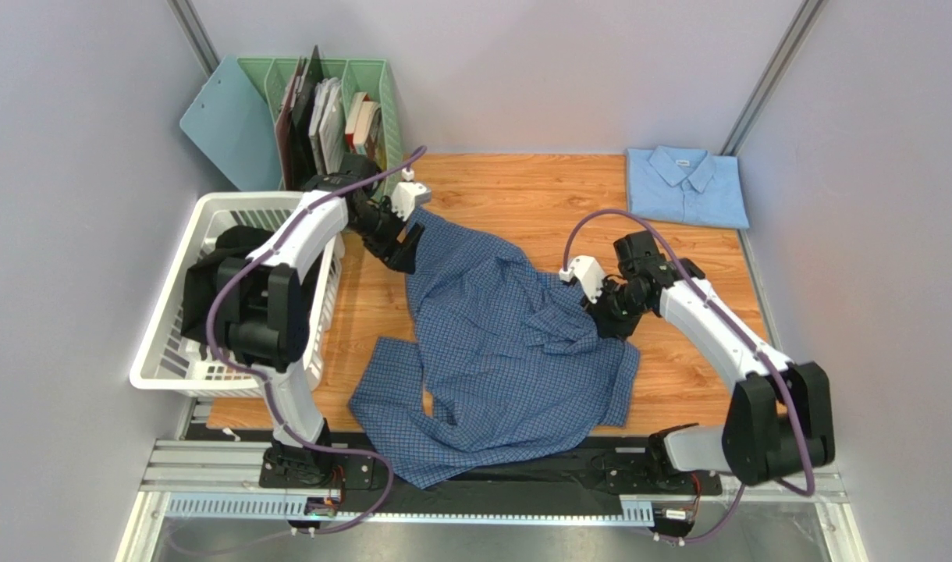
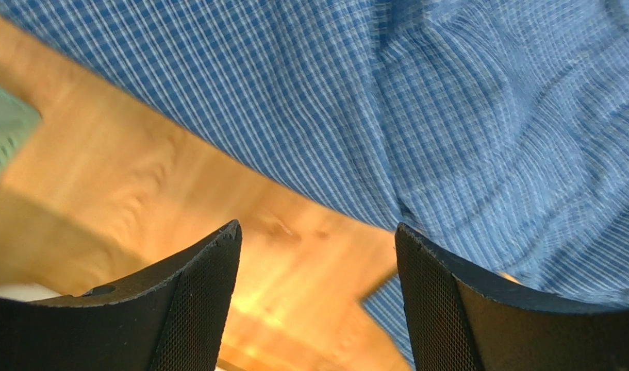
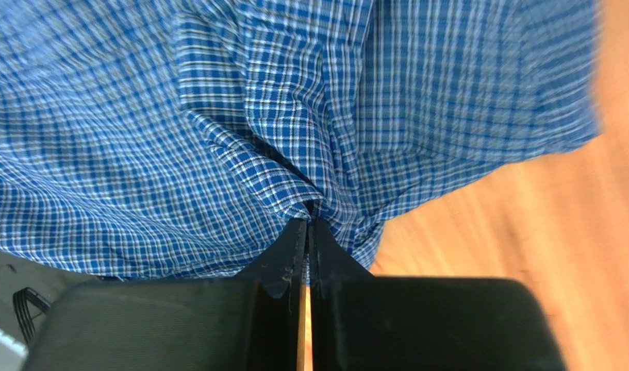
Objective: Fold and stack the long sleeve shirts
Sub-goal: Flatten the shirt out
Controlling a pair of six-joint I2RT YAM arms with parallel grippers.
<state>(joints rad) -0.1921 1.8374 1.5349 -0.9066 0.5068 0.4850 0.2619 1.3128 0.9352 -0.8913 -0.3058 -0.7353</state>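
The mid-blue checked shirt [image 1: 504, 351] lies spread and crumpled across the middle of the wooden table, its lower part hanging over the near edge. My right gripper [image 1: 600, 307] is shut on a pinched fold of this shirt [image 3: 294, 147] at its right side. My left gripper [image 1: 396, 244] is open and empty at the shirt's far left corner; in the left wrist view its fingers [image 2: 194, 309] frame bare wood, with the checked fabric [image 2: 449, 116] just beyond them. The pale sky-blue shirt [image 1: 686, 185] lies folded at the table's far right corner.
A white laundry basket [image 1: 170, 316] stands at the table's left edge. A green file rack [image 1: 375, 88] with books and a blue clipboard [image 1: 229, 123] stands at the back left. Bare wood [image 1: 539, 193] shows between the two shirts.
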